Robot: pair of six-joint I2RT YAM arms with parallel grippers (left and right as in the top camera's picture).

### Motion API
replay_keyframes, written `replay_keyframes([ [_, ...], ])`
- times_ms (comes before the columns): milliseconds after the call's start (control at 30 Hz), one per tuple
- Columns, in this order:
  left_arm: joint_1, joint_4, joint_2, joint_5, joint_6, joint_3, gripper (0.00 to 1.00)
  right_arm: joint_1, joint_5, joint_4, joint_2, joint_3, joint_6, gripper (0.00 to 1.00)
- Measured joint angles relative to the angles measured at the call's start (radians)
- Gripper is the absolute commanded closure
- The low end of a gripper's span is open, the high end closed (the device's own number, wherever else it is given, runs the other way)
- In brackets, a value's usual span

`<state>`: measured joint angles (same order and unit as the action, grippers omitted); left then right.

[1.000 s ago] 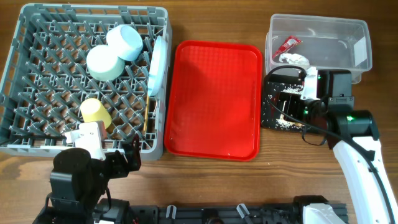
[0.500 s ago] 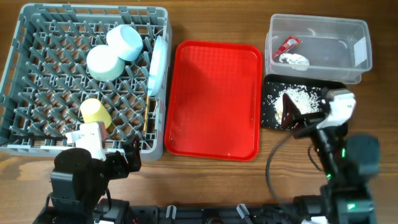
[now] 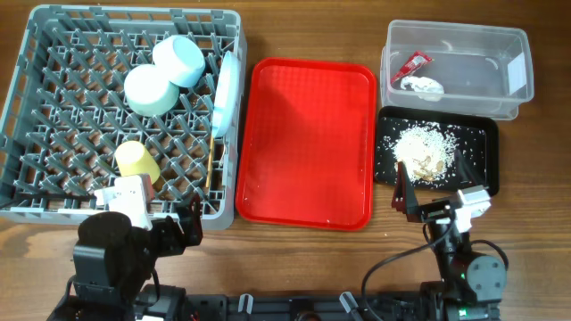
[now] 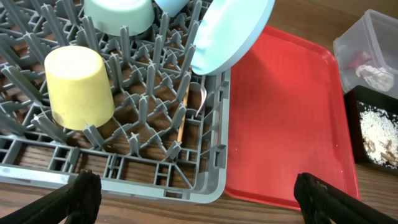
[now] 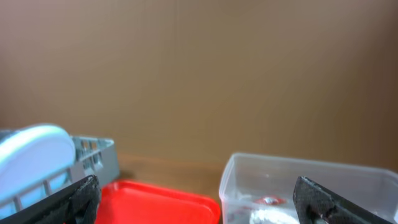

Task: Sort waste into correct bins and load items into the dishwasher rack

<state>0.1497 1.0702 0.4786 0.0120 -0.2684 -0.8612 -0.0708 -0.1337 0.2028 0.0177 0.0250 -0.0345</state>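
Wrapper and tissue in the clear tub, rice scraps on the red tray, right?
No. The overhead view shows the rice scraps in the black tray, not on the red tray. The wrapper and tissue are in the clear tub.

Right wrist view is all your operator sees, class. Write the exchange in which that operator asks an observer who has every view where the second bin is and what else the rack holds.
Operator: I can see the clear tub but no second bin. Where is it?
Observer: The black tray lies right beside the clear tub, on the robot's side of it, with rice scraps heaped in it.
Operator: In the rack I only see the plate. Anything else loaded?
Observer: Yes, a yellow cup sits mouth down among the pegs near the robot's edge of the rack.
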Motion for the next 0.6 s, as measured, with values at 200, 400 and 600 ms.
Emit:
replay_keyframes([
  [200,0.0,0.0,0.0,0.0,0.0,0.0,0.0,0.0,0.009,-0.205,-0.003,-0.019,0.082,0.0],
  [400,0.0,0.0,0.0,0.0,0.0,0.0,0.0,0.0,0.012,-0.202,-0.004,-0.019,0.093,0.0],
  [600,0.0,0.0,0.0,0.0,0.0,0.0,0.0,0.0,0.012,-0.203,-0.004,-0.019,0.093,0.0],
])
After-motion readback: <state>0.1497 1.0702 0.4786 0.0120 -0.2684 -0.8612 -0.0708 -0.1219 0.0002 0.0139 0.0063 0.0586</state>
